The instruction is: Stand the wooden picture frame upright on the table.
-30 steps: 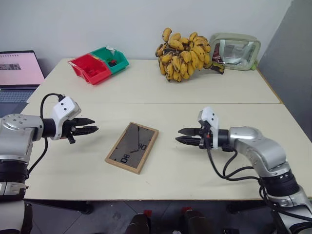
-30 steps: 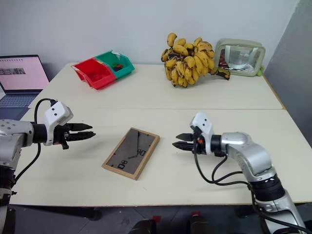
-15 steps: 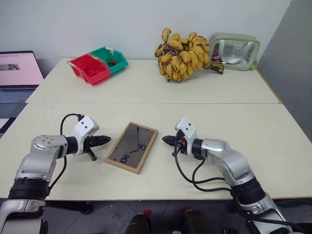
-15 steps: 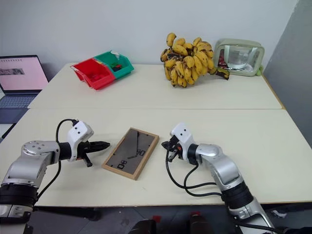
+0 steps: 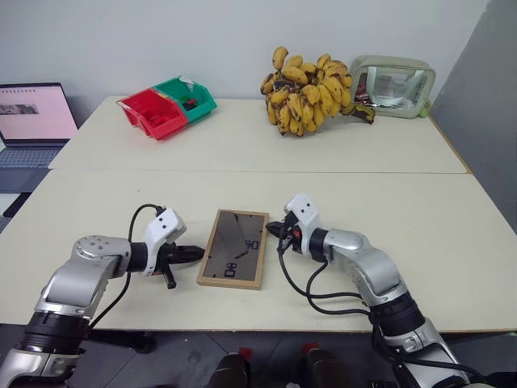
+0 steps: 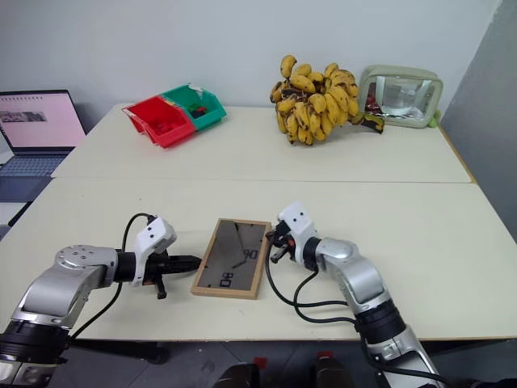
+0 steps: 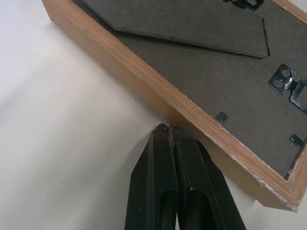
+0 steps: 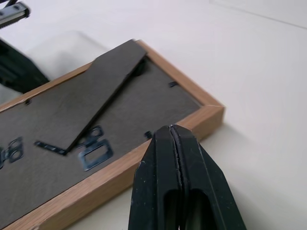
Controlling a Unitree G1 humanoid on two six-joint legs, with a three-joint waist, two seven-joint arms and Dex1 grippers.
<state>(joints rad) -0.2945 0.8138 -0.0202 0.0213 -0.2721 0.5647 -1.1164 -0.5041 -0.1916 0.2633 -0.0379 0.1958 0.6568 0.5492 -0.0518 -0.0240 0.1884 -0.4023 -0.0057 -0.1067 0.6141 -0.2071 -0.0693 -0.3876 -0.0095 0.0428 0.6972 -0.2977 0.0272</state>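
The wooden picture frame (image 5: 236,248) lies flat on the near half of the table (image 5: 363,145), dark grey back panel up, with its stand leg (image 8: 98,81) and metal hangers showing. My left gripper (image 5: 199,255) is shut, and its fingertips (image 7: 170,130) press against the frame's left wooden edge (image 7: 144,81) near a corner. My right gripper (image 5: 275,229) is also shut and rests at the frame's right edge, its tips (image 8: 171,130) on or just over the wood near the far corner. Neither gripper holds anything.
At the back of the table are a bunch of bananas (image 5: 303,93), a greenish clear pouch (image 5: 393,77), and red (image 5: 149,115) and green (image 5: 187,94) bins. A laptop (image 5: 32,113) stands off the left side. The table's front edge lies just below the frame.
Both grippers shut and closed in on the frame from either side. The frame turned from a diagonal lie to nearly square with the table's front edge.
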